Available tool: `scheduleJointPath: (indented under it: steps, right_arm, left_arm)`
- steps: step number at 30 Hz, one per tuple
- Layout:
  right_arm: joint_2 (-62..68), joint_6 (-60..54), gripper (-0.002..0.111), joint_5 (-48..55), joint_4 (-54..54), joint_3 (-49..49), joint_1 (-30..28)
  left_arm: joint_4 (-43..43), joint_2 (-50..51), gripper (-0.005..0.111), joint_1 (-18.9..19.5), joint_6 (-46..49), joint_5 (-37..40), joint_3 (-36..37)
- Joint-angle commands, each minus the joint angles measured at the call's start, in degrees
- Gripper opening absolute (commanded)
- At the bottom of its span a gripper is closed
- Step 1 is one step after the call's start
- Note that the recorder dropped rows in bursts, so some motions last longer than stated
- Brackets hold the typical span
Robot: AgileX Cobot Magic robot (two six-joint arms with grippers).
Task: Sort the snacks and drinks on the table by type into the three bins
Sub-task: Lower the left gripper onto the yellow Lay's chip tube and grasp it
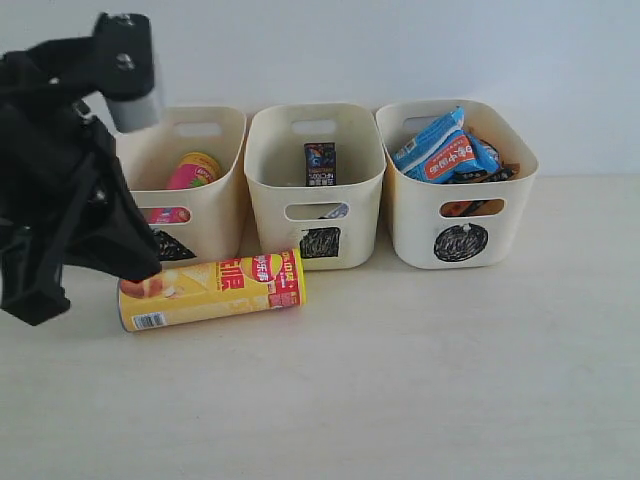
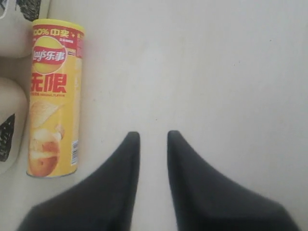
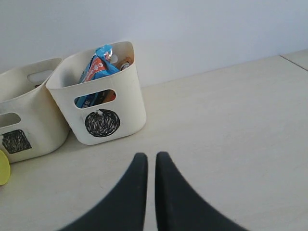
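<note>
The yellow chip tube (image 1: 210,290) (image 2: 53,96) lies on its side on the table (image 1: 400,380), in front of the left and middle bins. My left gripper (image 1: 140,268) (image 2: 153,137) hovers high above the table, off to the side of the tube, open and empty. The pink tube (image 1: 195,170) stands in the left bin (image 1: 225,200). A dark purple carton (image 1: 320,163) sits in the square-marked middle bin (image 1: 265,190). Blue-white packets (image 1: 440,150) (image 3: 96,67) fill the circle-marked bin (image 1: 510,200) (image 3: 130,96). My right gripper (image 3: 151,156) is shut over bare table, in front of that bin.
The three bins stand in a row against the pale back wall (image 1: 400,50). The left arm (image 1: 60,180) hides part of the left bin and its mark. The table's far corner (image 3: 293,55) shows in the right wrist view.
</note>
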Motion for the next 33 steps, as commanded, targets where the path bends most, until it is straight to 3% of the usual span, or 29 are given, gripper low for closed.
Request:
scheduleJointPath:
  steps: [1,5,8,14,24,33]
  right_arm:
    - [-0.27,0.06,0.002,-0.35,-0.42,-0.02,-0.19]
    - [-0.27,0.06,0.002,-0.35,-0.42,-0.02,-0.19]
    - [-0.27,0.06,0.002,-0.35,-0.42,-0.02,-0.19]
    - [-0.27,0.06,0.002,-0.35,-0.42,-0.02,-0.19]
    - [-0.27,0.06,0.002,-0.35,-0.42,-0.02,-0.19]
    - [-0.27,0.06,0.002,-0.35,-0.42,-0.02,-0.19]
  left_arm:
    - [4.16,3.99,0.047,-3.51,-2.40,-3.19,0.20]
    - [10.54,8.28,0.079,-4.75,-6.69,-7.31,0.20]
    - [14.71,11.71,0.090,-4.75,-9.13,-10.38,0.20]
    - [24.96,18.28,0.091,-4.75,-13.74,-18.26,0.20]
    - [32.26,27.16,0.091,-4.75,-14.55,-28.84,0.20]
    - [46.69,33.94,0.090,-4.64,-25.52,-33.77,0.20]
